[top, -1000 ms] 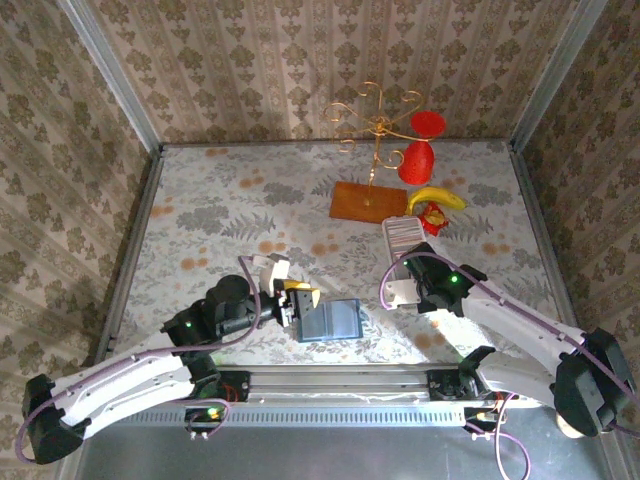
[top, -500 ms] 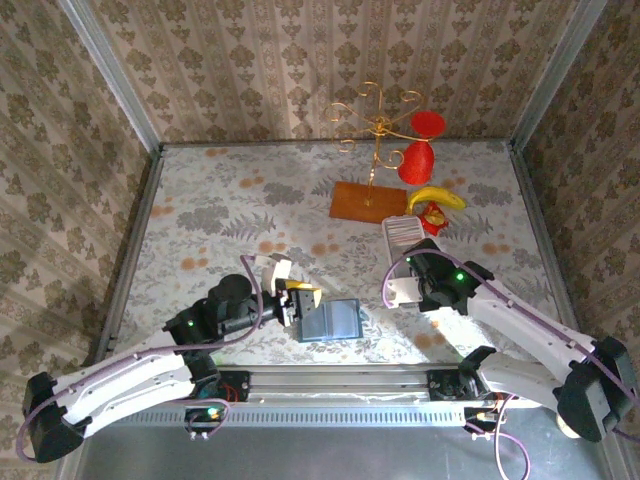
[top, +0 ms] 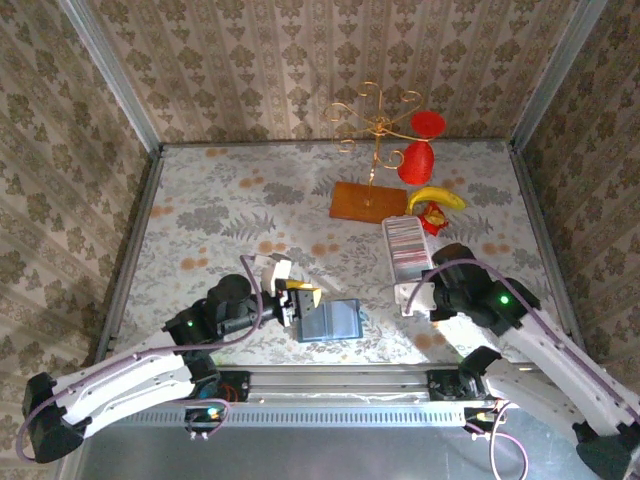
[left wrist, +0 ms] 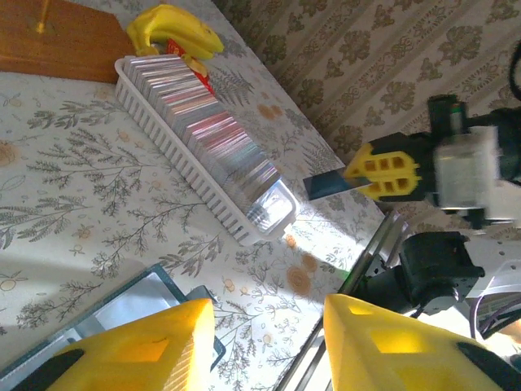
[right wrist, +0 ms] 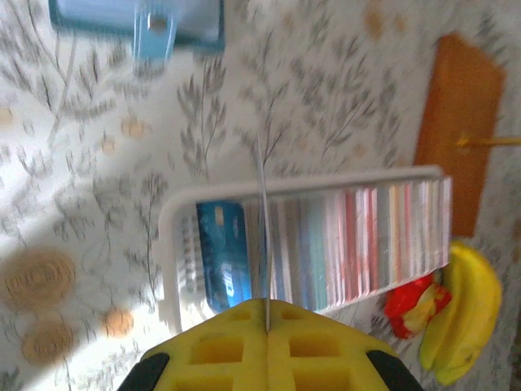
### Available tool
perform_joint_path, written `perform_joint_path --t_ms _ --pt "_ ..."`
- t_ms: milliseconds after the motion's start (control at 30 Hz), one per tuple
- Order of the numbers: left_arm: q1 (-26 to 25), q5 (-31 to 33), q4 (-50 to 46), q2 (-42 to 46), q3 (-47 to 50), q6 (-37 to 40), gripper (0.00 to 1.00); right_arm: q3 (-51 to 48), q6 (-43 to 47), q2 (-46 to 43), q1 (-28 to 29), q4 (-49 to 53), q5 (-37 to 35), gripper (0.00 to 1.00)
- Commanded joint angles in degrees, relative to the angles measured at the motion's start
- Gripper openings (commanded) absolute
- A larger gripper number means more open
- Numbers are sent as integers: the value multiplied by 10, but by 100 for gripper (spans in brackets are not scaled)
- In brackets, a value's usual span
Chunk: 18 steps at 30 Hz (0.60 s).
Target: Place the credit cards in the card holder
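The card holder (top: pixel 332 320) lies open and teal-blue on the table near the front edge; it also appears as the card holder (left wrist: pixel 122 314) in the left wrist view and the card holder (right wrist: pixel 138 20) in the right wrist view. My left gripper (top: pixel 300 300) stands open at its left edge, and nothing lies between the jaws of the left gripper (left wrist: pixel 269 316). Many credit cards (right wrist: pixel 350 244) stand on edge in the white tray (top: pixel 392 232), a blue one (right wrist: pixel 221 254) at its near end. My right gripper (right wrist: pixel 267 305) is shut on one thin card (right wrist: pixel 262 220), seen edge-on above the tray. The right gripper (top: pixel 425 293) hovers over the tray's near end.
An orange-brown board (top: pixel 362 202) with a gold wire stand (top: pixel 378 125) sits behind the tray. A banana (top: pixel 437 197) and red items (top: pixel 417 160) lie at the back right. Patterned walls close in the table, and a metal rail (top: pixel 340 380) runs along the front.
My right gripper has closed on a card at the tray's near end and drawn back toward the right and front, rising. The left arm has stayed put by the card holder.
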<state>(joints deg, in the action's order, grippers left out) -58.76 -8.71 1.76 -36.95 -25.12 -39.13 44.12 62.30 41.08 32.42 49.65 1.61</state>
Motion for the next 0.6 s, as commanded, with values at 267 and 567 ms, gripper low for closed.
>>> perform_joint_path --t_ms 267,567 --pt "3 58 -61 85 -20 102 45 17 -588 -40 4 -228 232 0" --pt "4 110 -139 94 -20 -18 43 111 -1122 96 3 -98 167 0"
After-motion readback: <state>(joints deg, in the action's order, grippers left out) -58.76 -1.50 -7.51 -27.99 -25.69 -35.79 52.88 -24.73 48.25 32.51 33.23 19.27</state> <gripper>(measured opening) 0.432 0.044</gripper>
